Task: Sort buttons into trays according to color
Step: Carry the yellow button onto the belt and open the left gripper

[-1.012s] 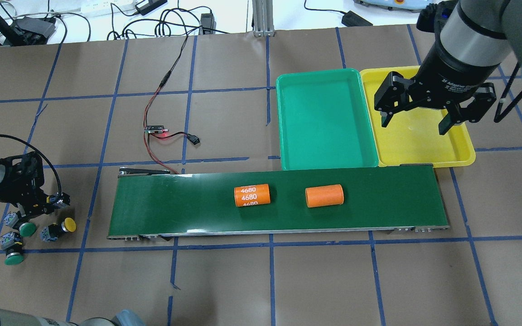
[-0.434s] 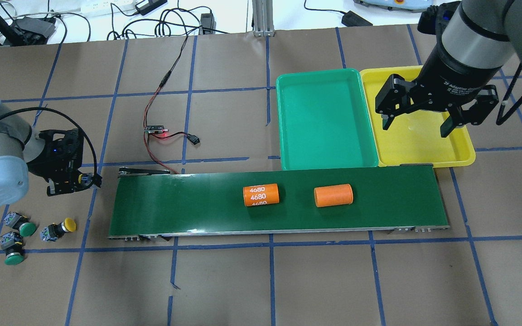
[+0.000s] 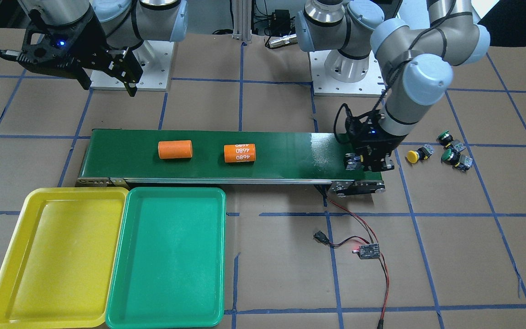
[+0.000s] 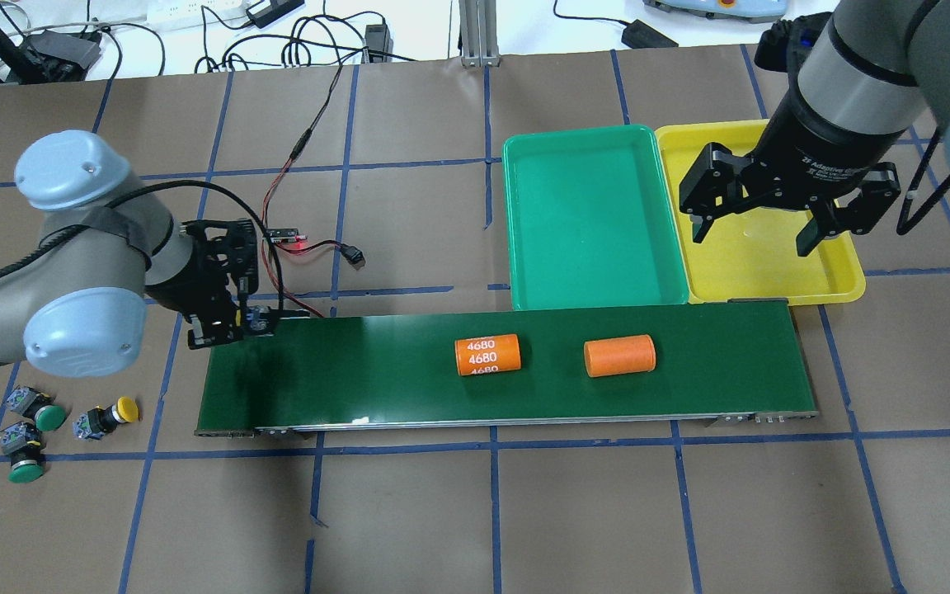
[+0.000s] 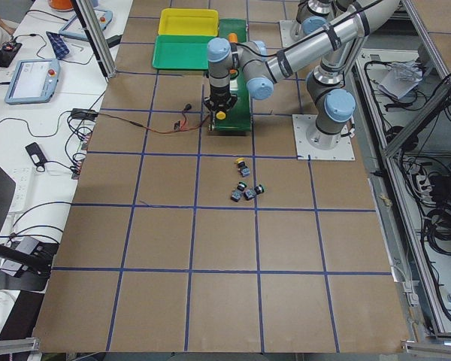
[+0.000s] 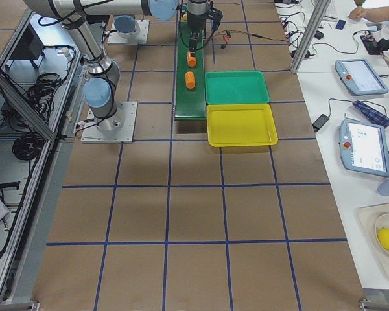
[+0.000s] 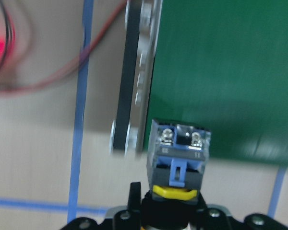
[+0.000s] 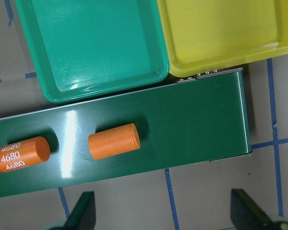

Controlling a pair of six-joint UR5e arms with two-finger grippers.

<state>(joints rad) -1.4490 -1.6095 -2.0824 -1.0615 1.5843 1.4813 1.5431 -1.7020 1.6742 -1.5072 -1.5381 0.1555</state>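
My left gripper [image 4: 251, 321] is shut on a yellow button [image 7: 179, 158], held by its cap, body outward, over the left end of the dark-green conveyor belt [image 4: 343, 375]. One yellow button [image 4: 109, 415] and two green buttons [image 4: 38, 409] [image 4: 23, 458] lie on the table left of the belt. My right gripper [image 4: 754, 224] hangs open and empty above the belt's right part. The green tray [image 4: 590, 214] sits beside the yellow one; both show nothing inside.
Two orange cylinders lie on the belt, one marked 4680 [image 4: 487, 355] and one plain [image 4: 619, 355]. A small circuit board with red and black wires [image 4: 285, 235] lies behind the belt's left end. The trays touch the belt's far right edge.
My left arm has moved from the button pile up and right to the belt's left end, carrying the yellow button. Both orange cylinders have shifted right along the belt. The right gripper has barely moved.
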